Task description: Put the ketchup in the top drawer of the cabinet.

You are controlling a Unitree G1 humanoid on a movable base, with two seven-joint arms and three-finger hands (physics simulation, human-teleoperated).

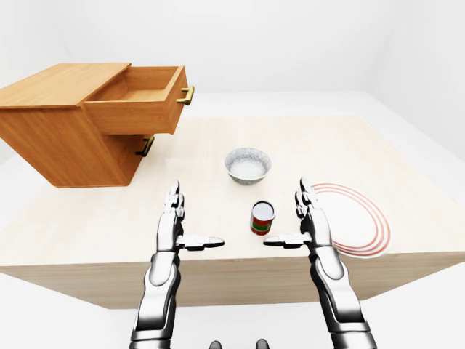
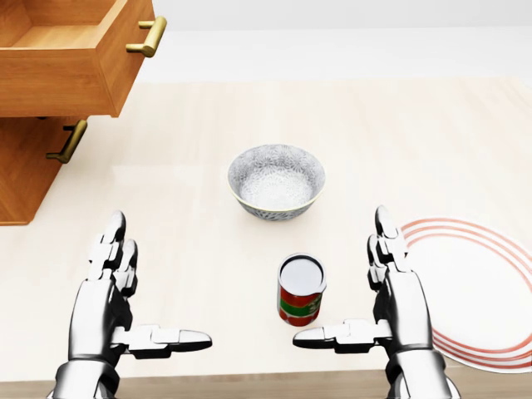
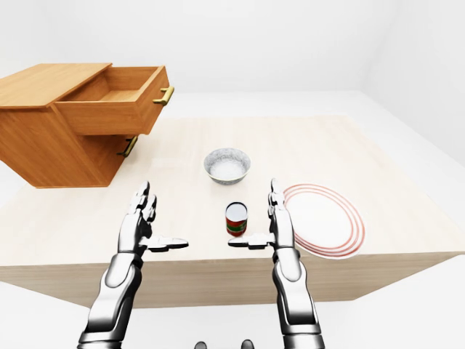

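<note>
- Both of my robot hands hover at the bottom of the head view, fingers spread, empty: left robot hand (image 2: pixel 116 291), right robot hand (image 2: pixel 386 287).
- Ketchup (image 2: pixel 300 289) stands upright on the bench (image 2: pixel 416 141), just beside my right thumb, within reach I judge.
- Its red-and-green label is unreadable.
- Top drawer (image 2: pixel 75 54), upper left, is pulled open.

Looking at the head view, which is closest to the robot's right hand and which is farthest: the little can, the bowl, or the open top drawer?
From the right hand:
1. Can: just to the hand's left, beside the thumb, not touched.
2. Bowl: higher in the view and left of the hand, beyond the can.
3. Open top drawer: far off at the view's top left corner, on the cabinet.
</note>
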